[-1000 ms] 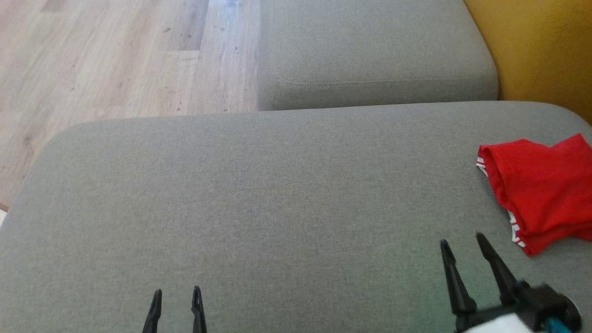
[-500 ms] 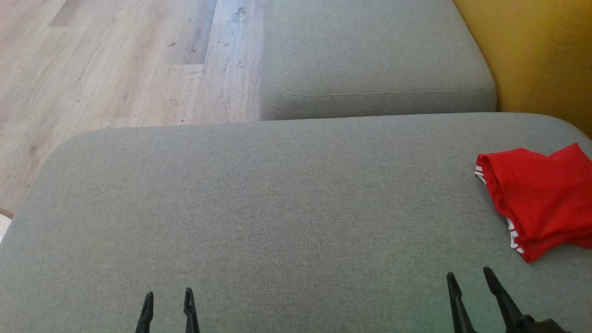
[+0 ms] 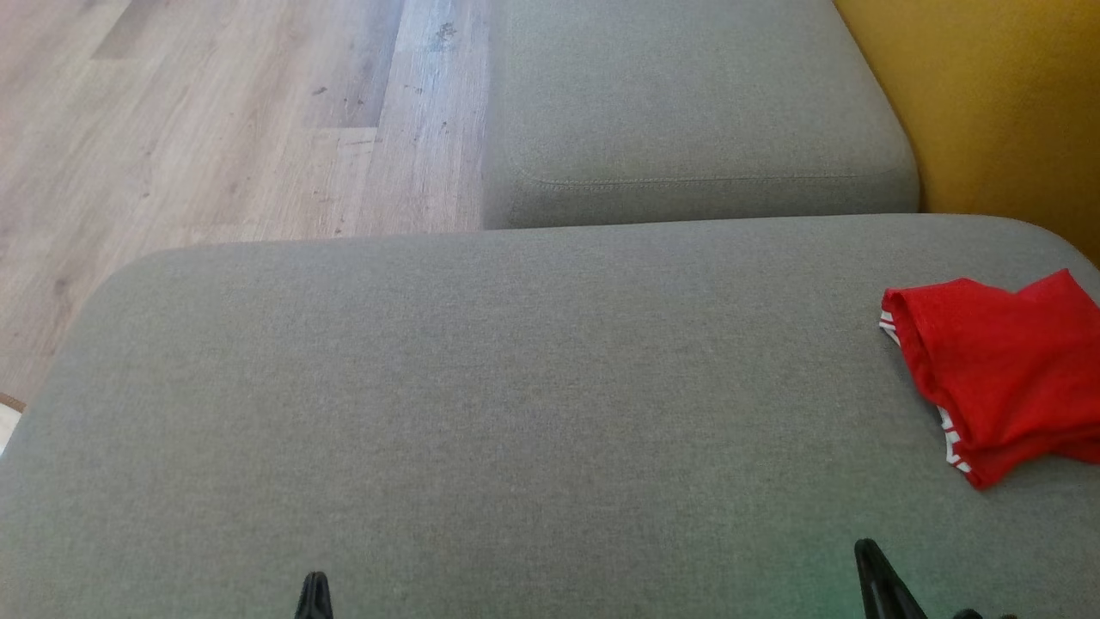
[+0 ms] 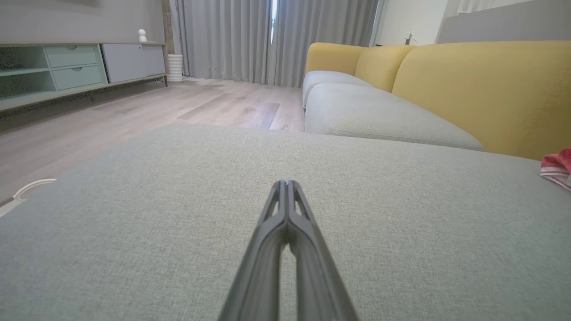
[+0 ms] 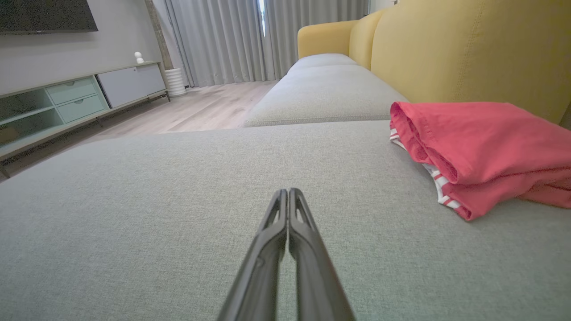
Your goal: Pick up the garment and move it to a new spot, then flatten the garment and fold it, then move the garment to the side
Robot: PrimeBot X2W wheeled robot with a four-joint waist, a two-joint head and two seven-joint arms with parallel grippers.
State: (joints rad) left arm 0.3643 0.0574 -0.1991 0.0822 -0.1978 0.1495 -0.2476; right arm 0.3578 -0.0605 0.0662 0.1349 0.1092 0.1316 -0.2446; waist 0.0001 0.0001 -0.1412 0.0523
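Observation:
A folded red garment (image 3: 1005,374) with red-and-white striped trim lies at the right edge of the grey seat cushion (image 3: 516,387); the right wrist view has the garment (image 5: 482,151) to the right of the fingers, and its striped edge (image 4: 557,167) peeks in at the far right of the left wrist view. My left gripper (image 3: 314,589) is at the bottom edge, fingertips (image 4: 285,185) pressed together, empty. My right gripper (image 3: 870,559) is at the lower right, shut and empty (image 5: 286,192), well short of the garment.
A second grey seat cushion (image 3: 696,103) lies beyond, with the yellow backrest (image 3: 1005,112) on the right. Wooden floor (image 3: 215,112) lies to the left. A low cabinet (image 4: 80,67) and curtains (image 4: 267,40) stand across the room.
Both grippers went from open to shut and drew back toward the bottom edge. The head camera tilted slightly. The garment has not moved.

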